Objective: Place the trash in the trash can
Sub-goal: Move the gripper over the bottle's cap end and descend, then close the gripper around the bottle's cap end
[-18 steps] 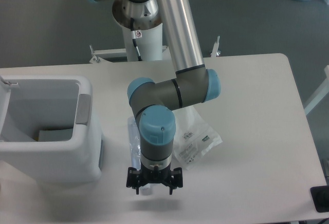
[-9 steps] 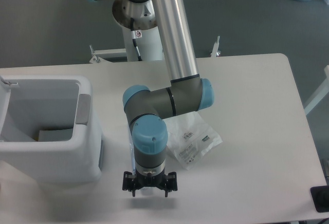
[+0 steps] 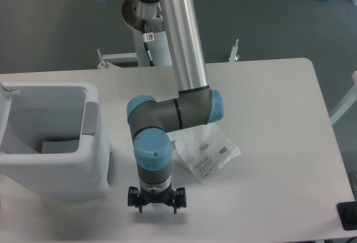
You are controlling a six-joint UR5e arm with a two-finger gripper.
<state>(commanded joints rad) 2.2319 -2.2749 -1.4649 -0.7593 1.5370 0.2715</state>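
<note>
Near the front edge of the white table (image 3: 279, 115), my claw (image 3: 156, 207) points straight down, just right of the trash can (image 3: 92, 173). From this overhead view I see the two black jaws standing apart on either side of the wrist, with the gap between them in view — so I can tell that they are spread free, not closed around anything.

The bottle lies under my wrist, not in my grip. The flat plastic pouch (image 3: 215, 155) with its small printed label lies on the table to my right, its left edge tucked under my elbow joint, close to the claw but not in it.

My judgement: I am at the pick stage of the first item, with nothing of the task's trash visible inside the bin yet. The next move calls for lowering the open claw and closing it on the bottle, then clearing the bin's thick rim — lifting high enough, then travelling left until I hang over the open cavity before letting go.
</note>
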